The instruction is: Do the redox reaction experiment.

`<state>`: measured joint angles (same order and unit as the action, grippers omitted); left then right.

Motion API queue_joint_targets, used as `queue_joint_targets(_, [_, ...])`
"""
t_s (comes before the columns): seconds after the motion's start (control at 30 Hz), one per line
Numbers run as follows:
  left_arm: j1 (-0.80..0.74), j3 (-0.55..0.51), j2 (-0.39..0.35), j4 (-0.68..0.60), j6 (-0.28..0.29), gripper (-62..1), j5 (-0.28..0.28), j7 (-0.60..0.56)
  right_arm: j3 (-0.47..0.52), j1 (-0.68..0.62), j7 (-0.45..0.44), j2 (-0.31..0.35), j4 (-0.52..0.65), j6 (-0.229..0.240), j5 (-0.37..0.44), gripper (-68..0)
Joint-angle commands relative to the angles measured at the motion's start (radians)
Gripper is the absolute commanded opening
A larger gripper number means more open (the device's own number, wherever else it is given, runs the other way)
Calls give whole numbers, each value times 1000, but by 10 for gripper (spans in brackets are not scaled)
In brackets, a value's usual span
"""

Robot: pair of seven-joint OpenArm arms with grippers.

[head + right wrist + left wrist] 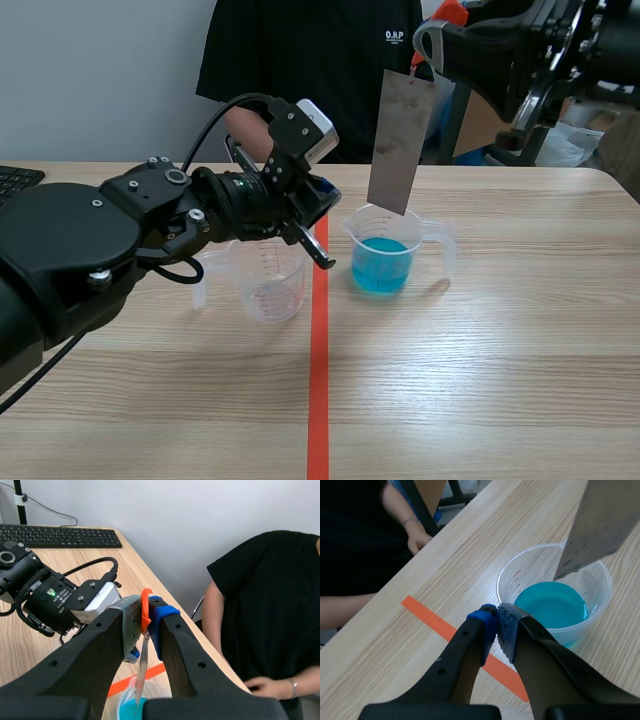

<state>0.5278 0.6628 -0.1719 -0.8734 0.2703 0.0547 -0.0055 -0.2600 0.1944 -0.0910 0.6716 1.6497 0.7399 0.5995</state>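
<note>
Closest in, the left gripper (497, 619) has its fingers closed on nothing, beside an empty clear cup (270, 285). Right gripper (146, 609) fingers pinch a red-orange clip that holds a grey metal strip (402, 140) hanging over the blue-liquid beaker (383, 255) mid-desk. A person (300, 70) sits at the far edge.

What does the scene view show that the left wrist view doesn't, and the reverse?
Only the scene view: a second beaker, a keyboard, and the right jaws shut on the red-orange clip above the strip. Only the left wrist view: a person's hand, and the left jaws' pads meeting, shut on nothing. Both: the beaker of blue liquid, the strip's lower end over it, the tape line.
</note>
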Motion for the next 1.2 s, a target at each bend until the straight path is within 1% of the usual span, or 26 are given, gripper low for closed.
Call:
queue_joint_targets(0.0, [19,1,3,-4,19,-569,-9,-29,-8,40,-21,25,20,6,14,-661])
queue_joint_targets(0.07, [19,1,2,7,52,-569,-23,-43,-16,45,-26,35,20,6,14,-661])
queue_joint_targets(0.2, [19,1,0,13,103,-569,-23,-51,-28,44,-37,47,20,6,14,-661])
queue_joint_targets(0.23, [19,1,0,13,108,-569,-22,-51,-32,44,-40,51,20,6,14,-661])
queue_joint_targets(0.33, [20,1,0,13,107,-569,-21,-58,-35,45,-51,60,20,6,12,-661])
queue_joint_targets(0.47, [33,1,-5,13,108,-569,12,-57,-36,48,-67,76,20,6,8,-661])
queue_joint_targets(0.53, [40,1,-10,13,108,-569,19,-58,-36,50,-77,85,20,6,6,-661])
queue_joint_targets(0.73, [61,1,-27,13,127,-569,19,-69,-36,52,-94,105,20,6,6,-661])
queue_joint_targets(0.83, [66,1,-34,13,145,-569,19,-73,-36,52,-96,107,20,6,-5,-661])
queue_joint_targets(0.93, [66,1,-40,13,148,-569,20,-74,-36,52,-97,107,20,6,-20,-661])
queue_joint_targets(1.17, [66,1,-42,13,159,-569,20,-77,-36,52,-97,107,20,6,-25,-661])
